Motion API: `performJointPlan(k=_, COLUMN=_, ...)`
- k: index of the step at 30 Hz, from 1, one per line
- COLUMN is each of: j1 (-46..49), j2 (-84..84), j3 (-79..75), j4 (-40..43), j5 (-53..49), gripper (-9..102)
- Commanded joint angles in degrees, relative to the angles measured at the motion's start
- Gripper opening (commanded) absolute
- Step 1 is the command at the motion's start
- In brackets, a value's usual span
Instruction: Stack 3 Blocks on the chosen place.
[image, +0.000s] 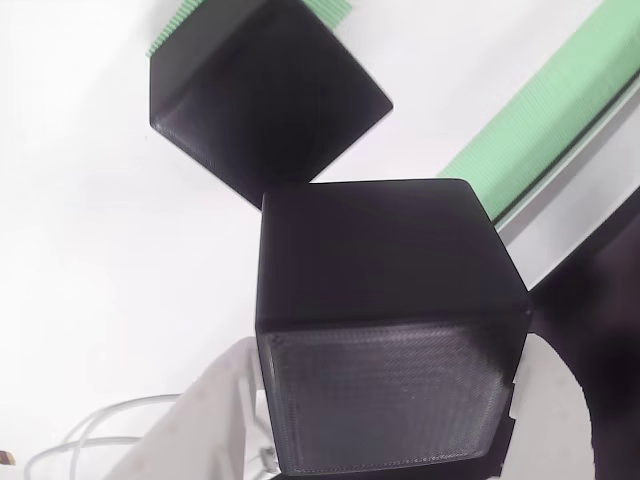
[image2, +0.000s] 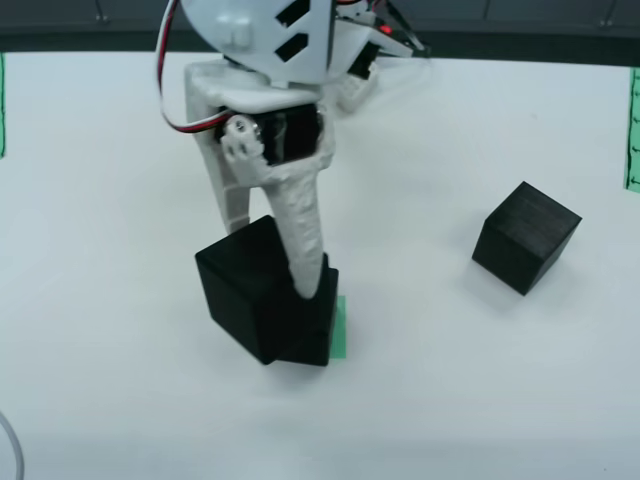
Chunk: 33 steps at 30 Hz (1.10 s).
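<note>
Tool (image2: 265, 275) clamping unmarked black cube (image2: 240, 285) over green patch (image2: 340, 325).

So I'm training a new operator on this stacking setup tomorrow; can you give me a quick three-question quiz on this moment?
1. True or false: the gripper holds a black cube tilted over the cube on the green patch.
2. How many black cubes are in the fixed front view?
A. two
B. three
C. four
3. Fill in: in the fixed front view, the free cube lies to the ____ of the arm.

Key:
1. True. The held cube sits askew, partly in front of the cube on the patch.
2. B.
3. Right, apart from the other two on the white table.
</note>
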Motion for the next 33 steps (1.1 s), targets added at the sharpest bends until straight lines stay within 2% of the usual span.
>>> performJointPlan(k=1, j1=-2.37, j2=8.44, j3=4.31, j4=-1.23, j5=-4.39, gripper=22)
performJointPlan(k=7, j1=-5.1, j2=11.34, j3=8.79, j4=0.0, j5=-9.93, gripper=22)
performJointPlan(k=16, j1=-0.26, j2=7.73, j3=7.47, j4=2.64, j5=-17.23, gripper=22)
performJointPlan(k=26, j1=0.62, j2=-2.02, j3=3.43, j4=2.55, j5=-18.63, gripper=22)
performJointPlan(k=33, j1=0.53, j2=-2.9, j3=2.9, j4=2.37, j5=-18.63, gripper=23)
